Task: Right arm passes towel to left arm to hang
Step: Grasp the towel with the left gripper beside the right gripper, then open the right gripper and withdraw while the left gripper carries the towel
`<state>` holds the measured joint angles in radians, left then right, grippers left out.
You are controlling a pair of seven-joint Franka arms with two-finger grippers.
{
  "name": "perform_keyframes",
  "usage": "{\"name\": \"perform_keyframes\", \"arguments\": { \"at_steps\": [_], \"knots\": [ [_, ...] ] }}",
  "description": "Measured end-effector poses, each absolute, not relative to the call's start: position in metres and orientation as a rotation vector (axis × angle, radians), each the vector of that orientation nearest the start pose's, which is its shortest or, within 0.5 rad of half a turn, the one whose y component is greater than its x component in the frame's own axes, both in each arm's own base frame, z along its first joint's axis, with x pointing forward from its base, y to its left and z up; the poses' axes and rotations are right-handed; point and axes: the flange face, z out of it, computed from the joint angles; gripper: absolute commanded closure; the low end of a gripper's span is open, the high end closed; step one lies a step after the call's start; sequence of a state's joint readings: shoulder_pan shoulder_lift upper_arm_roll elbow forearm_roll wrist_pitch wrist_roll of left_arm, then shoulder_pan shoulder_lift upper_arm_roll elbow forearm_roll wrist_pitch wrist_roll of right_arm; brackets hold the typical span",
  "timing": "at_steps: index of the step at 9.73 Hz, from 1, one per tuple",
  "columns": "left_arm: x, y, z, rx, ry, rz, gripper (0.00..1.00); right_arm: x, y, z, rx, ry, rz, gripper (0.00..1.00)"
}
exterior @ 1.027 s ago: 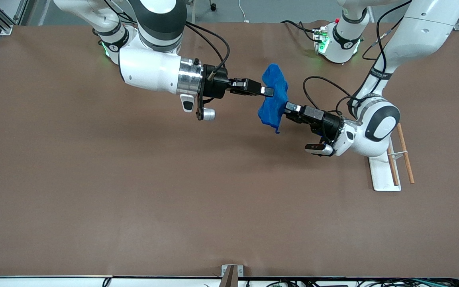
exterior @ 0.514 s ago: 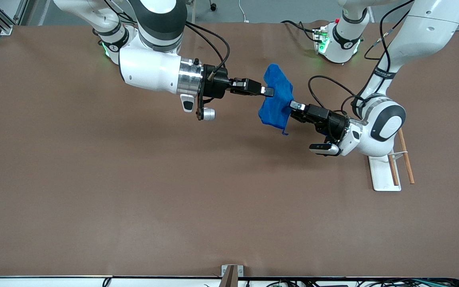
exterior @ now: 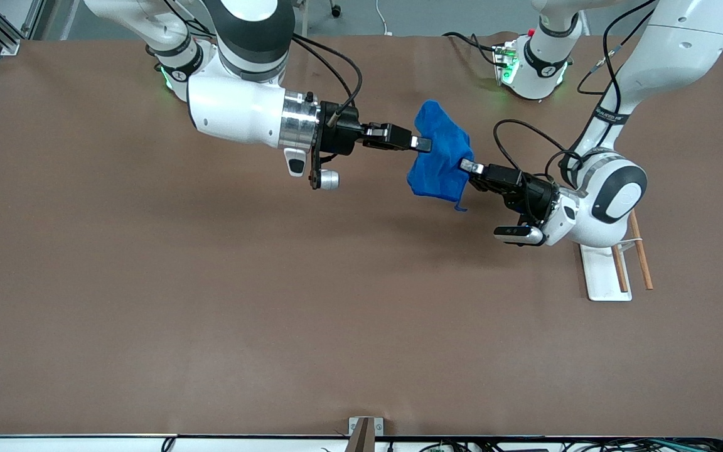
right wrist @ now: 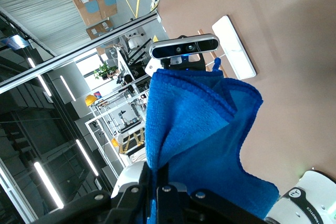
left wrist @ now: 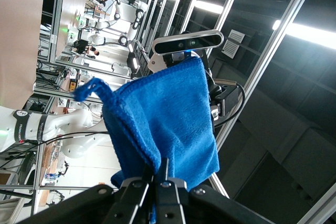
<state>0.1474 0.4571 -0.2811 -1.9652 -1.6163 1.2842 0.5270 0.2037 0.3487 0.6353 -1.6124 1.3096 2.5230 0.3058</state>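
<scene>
The bright blue towel (exterior: pixel 439 152) hangs in the air over the table between both grippers. My right gripper (exterior: pixel 425 144) is shut on one edge of the towel, which also shows in the right wrist view (right wrist: pixel 202 145). My left gripper (exterior: pixel 467 167) is closing on the towel's other edge, which also shows in the left wrist view (left wrist: pixel 163 116). A small corner loop (exterior: pixel 459 206) dangles below the cloth. Each wrist view shows the other arm's camera past the cloth.
A white base (exterior: pixel 604 273) with two thin wooden rods (exterior: pixel 639 250) lies on the brown table toward the left arm's end, just under the left arm's wrist. The arm bases stand along the table's edge farthest from the front camera.
My left gripper has moved slightly and is now closing on its edge of the towel. My right gripper has stayed in place, still shut on the towel.
</scene>
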Motion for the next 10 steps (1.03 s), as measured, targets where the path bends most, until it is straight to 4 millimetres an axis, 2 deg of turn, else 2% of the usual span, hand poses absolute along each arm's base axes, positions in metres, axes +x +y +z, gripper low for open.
{"name": "perform_keyframes", "arguments": {
  "at_steps": [1,2,3,5,6,8,10],
  "knots": [
    [0.556,-0.185,0.341,1.243,0.016,-0.48,1.0,0.511,0.466,0.52,-1.807,0.465,0.287,1.0],
    [0.564,-0.18,0.356,1.287,0.063,-0.485,1.0,0.511,0.466,0.52,-1.807,0.465,0.287,0.61],
    [0.573,-0.172,0.376,1.339,0.129,-0.484,1.0,0.511,0.466,0.52,-1.807,0.466,0.288,0.01],
    [0.588,-0.16,0.416,1.455,0.238,-0.483,1.0,0.517,0.46,0.513,-1.839,0.457,0.259,0.0],
    [0.594,-0.155,0.426,1.556,0.262,-0.493,1.0,0.526,0.447,0.507,-1.887,0.439,0.227,0.0],
    [0.606,-0.139,0.444,1.76,0.299,-0.51,1.0,0.555,0.4,0.495,-2.035,0.361,0.151,0.0],
    [0.623,-0.089,0.469,1.944,0.438,-0.509,1.0,0.578,0.331,0.482,-2.238,0.312,0.063,0.0]
  ]
}}
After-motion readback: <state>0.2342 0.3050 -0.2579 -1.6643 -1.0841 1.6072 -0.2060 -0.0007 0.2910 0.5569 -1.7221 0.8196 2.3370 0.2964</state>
